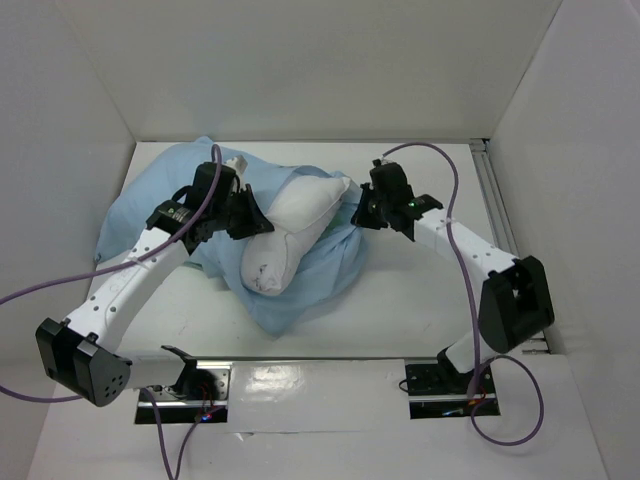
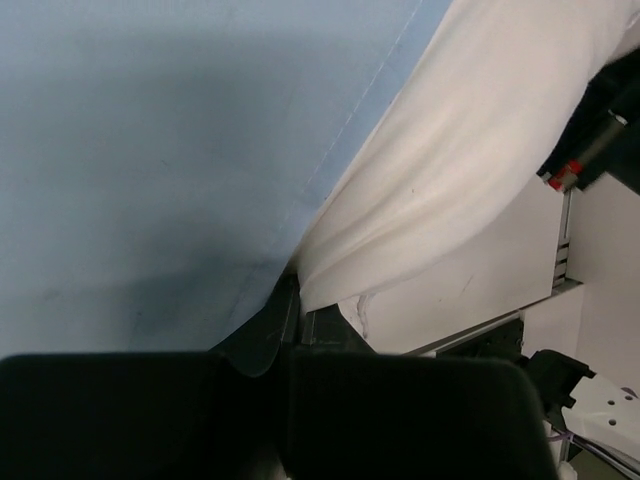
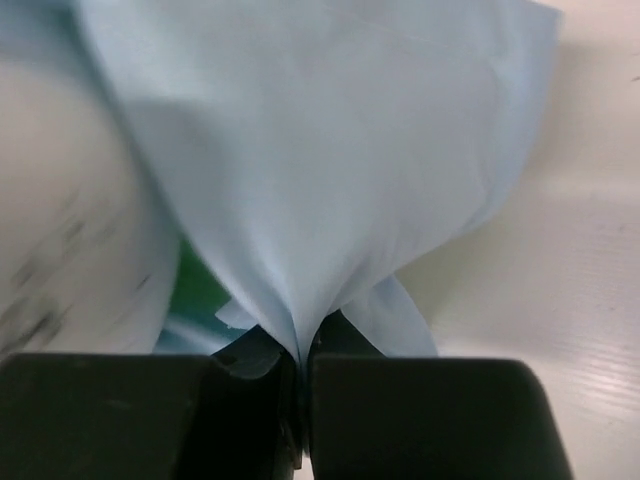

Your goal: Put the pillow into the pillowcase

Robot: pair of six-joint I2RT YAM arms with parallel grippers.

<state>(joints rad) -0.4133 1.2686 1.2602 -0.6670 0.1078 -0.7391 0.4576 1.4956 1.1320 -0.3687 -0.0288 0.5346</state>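
Pillow [image 3: 320, 150] pinched in left claw [image 2: 293, 322], pillowcase in right claw [image 3: 302, 355]

White arms [image 1: 125, 285], purple cables [image 1: 430, 147], blk left tool [image 1: 248, 222] & right tool [image 1: 360, 212].

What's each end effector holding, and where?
The right end effector pinches a bunched fold of the pillowcase, the left end effector the pillow beside the hemmed edge.

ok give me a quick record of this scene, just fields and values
pillow: white, lying between the two grippers, top face uncovered
pillowcase: pale blue, crumpled under and around the pillow
left gripper: shut on the pillow, pillowcase edge right beside it
right gripper: shut on a pillowcase fold
progress: pillow not yet inside
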